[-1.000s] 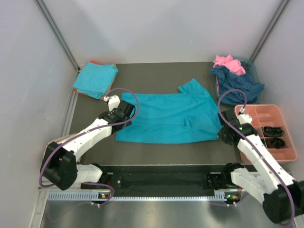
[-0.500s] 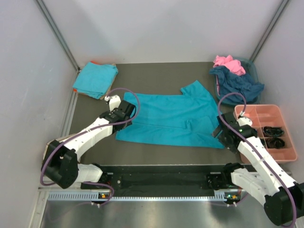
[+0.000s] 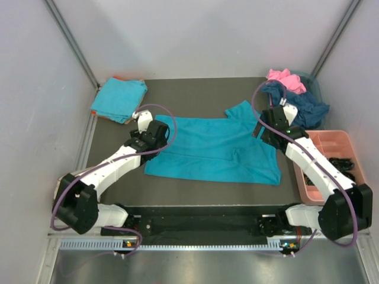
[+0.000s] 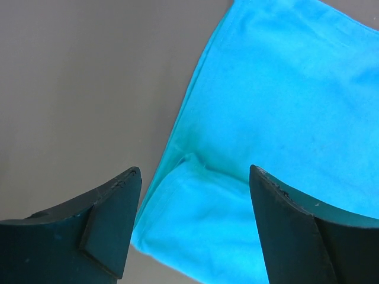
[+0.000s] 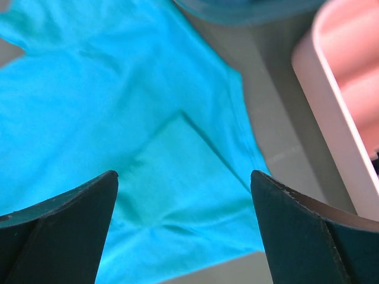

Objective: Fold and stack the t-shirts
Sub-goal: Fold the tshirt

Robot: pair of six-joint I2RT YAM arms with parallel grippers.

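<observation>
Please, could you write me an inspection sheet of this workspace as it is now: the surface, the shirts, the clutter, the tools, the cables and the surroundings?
Surface: dark grey mat, lying flat.
Job's things: turquoise t-shirt spread at the centre; folded turquoise shirt in the far left corner; pink shirt and navy shirt heaped at the far right.
Clutter: pink tray at the right, with dark items inside.
Grippers: left tool open over the spread shirt's left edge, holding nothing; right tool open over its right side, holding nothing.
Cables: left purple cable and right purple cable, each looped at its wrist.
Surroundings: pale walls; metal rail at the near edge.
</observation>
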